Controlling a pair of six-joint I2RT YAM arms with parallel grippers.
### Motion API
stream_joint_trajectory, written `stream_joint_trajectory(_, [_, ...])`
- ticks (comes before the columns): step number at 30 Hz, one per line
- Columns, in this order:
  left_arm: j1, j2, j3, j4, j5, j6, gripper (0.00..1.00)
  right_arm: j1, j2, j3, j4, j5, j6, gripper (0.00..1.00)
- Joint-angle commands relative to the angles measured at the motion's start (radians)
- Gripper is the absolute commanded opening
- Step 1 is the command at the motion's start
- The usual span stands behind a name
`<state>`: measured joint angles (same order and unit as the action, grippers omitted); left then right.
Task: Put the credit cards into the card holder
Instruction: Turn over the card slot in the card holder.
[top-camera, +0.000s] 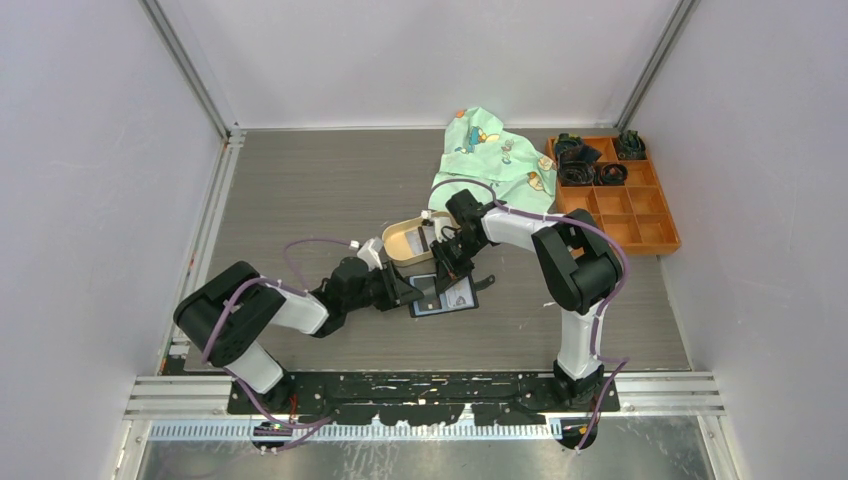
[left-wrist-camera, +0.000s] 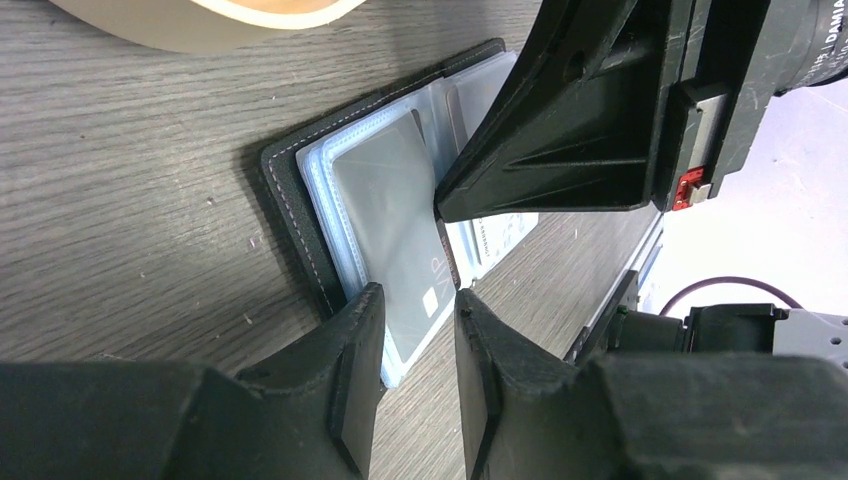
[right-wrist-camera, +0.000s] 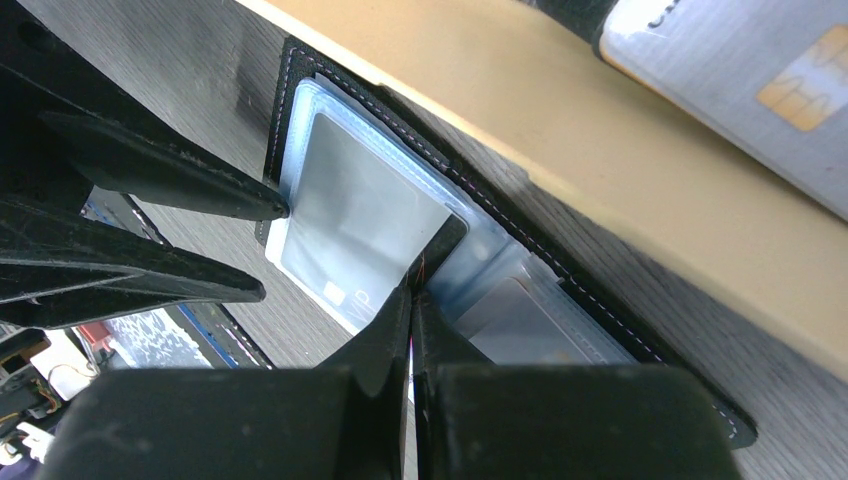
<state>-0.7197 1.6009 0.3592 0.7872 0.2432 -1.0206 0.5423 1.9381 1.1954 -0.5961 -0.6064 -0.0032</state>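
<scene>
Currently the card holder (top-camera: 452, 298) lies open on the desk (top-camera: 300, 200), at about 5 o'clock of the tan tray (top-camera: 392, 232). A grey card (left-wrist-camera: 390, 210) sits most of the way inside one of its clear sleeves (left-wrist-camera: 318, 190), with its dark-striped edge sticking out of the sleeve mouth. The left claw (left-wrist-camera: 418, 300) reaches in from the holder's 9 o'clock, its jaws slightly spread at the holder's outer edge rather than clamping it. The right claw (right-wrist-camera: 411, 295) comes from 12 o'clock, pressed together, its tip resting at the card's edge; whether it pins any plastic I cannot tell. The step in hand looks like seating this card. To do it well, the left claw should steady the holder's outer edge while the right tip nudges the card's exposed edge squarely toward 9 o'clock, low and slow. That way the thin sleeve does not buckle and the holder does not slide. Another card (right-wrist-camera: 730, 80) lies in the tray.
</scene>
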Motion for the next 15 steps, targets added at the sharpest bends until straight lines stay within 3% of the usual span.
stream_joint_trajectory(1, [0.003,-0.049,0.027,-0.066,-0.023,0.023,0.34,0.007,0.026,0.009,-0.001,0.068,-0.035,0.06])
stream_joint_trajectory(15, [0.001,0.024,0.046,0.008,0.033,-0.002,0.34,0.008,0.025,0.009,-0.001,0.064,-0.035,0.06])
